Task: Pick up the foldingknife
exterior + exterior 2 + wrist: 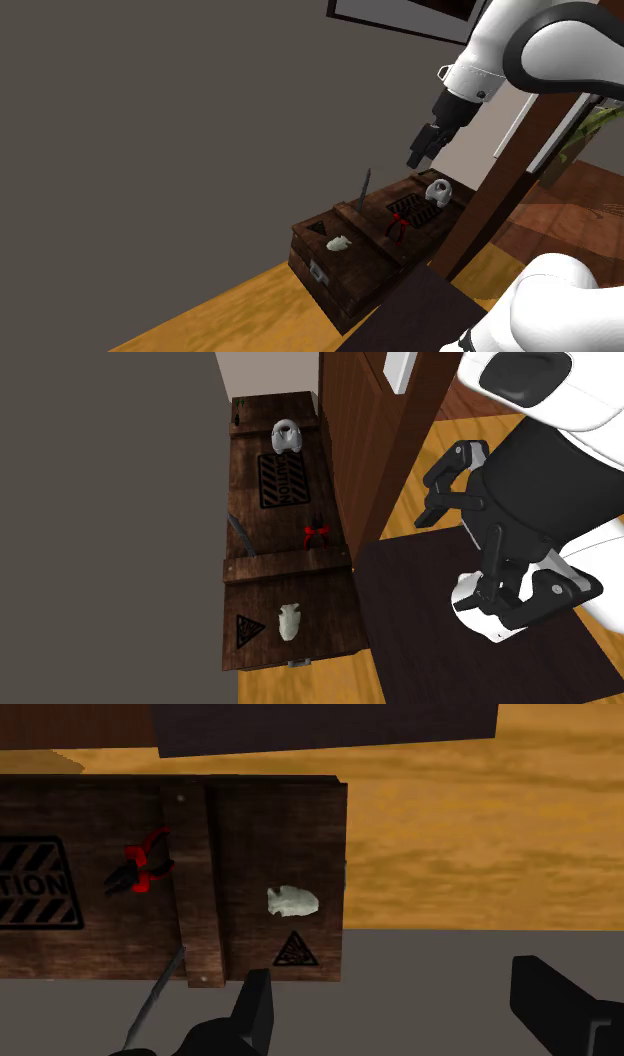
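Observation:
The folding knife (397,226) (316,534) (140,869) is long, thin and grey. It leans at the wall-side edge of a dark wooden crate (350,275) (250,462) (260,824), near the raised plank across its middle. My black gripper (422,148) (428,500) (400,1014) hangs open well above the crate, with nothing between its fingers. In the wrist view the knife lies off to the side of the left finger (255,1004).
On the crate also lie a pale lump (338,242) (290,620) (292,902) and a white mask-like thing (438,191) (286,435). A red and black pair of pliers lies near the raised plank. A dark wooden post (500,190) (360,442) stands beside the crate.

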`<state>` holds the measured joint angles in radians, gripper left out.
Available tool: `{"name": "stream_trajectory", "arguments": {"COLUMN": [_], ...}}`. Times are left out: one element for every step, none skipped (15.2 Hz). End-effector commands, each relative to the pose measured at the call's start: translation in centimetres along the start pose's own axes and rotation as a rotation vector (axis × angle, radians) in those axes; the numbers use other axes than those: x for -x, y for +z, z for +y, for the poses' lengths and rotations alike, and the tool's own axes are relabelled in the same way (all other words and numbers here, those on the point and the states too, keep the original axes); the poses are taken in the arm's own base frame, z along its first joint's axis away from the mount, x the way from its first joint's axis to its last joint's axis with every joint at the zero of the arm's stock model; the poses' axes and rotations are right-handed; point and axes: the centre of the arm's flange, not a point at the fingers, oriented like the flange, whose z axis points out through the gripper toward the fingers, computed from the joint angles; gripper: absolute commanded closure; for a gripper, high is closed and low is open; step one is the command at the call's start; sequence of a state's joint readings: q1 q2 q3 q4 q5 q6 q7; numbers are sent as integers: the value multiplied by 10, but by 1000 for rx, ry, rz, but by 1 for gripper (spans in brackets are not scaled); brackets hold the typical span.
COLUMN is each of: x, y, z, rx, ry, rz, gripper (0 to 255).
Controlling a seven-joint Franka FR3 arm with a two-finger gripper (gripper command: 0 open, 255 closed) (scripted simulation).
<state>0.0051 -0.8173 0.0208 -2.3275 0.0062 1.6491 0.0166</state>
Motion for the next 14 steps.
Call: {"name": "stream_trajectory", "arguments": {"x": [0, -3, -7, -11, -15, -19, -23, -27, -32, -36, -41, -46, -51, -56], "y": [0, 12, 24, 35, 47, 59, 70, 82, 93, 104, 115, 126, 137, 148], "z": [0, 0, 0, 1, 2, 3, 4, 6, 7, 9, 12, 14, 17, 20], "rx": [0, 12, 24, 36, 49, 61, 73, 85, 97, 109, 121, 134, 146, 158], "ry": [0, 24, 49, 73, 98, 122, 147, 171, 195, 220, 244, 269, 293, 317], "rz": [0, 14, 27, 41, 54, 68, 82, 95, 109, 122, 136, 150, 163, 177], "gripper": [0, 0, 0, 0, 0, 0, 0, 0, 0, 0, 0, 0, 0, 0]}}
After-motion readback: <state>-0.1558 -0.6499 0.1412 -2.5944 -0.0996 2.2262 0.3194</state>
